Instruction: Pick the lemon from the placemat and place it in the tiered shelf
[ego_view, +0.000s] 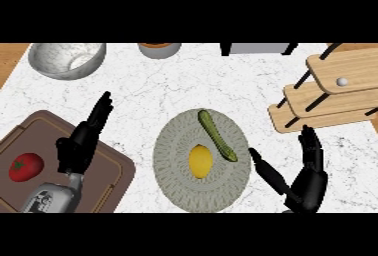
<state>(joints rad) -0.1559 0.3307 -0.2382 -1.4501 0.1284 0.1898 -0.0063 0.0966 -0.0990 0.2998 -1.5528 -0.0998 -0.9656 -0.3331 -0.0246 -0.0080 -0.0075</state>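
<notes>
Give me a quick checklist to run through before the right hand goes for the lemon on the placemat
1. Lemon lies on the round grey placemat: ok.
2. Right hand is open, holds nothing, and sits just right of the placemat: ok.
3. Room round the lemon: not ok. The cucumber lies close along its upper right, on the side the right hand comes from.
4. Tiered shelf stands at upper right, its wooden boards mostly bare apart from a small white ball on the top one: ok.
5. Left hand is open over the brown tray's edge, apart from the placemat: ok.
</notes>
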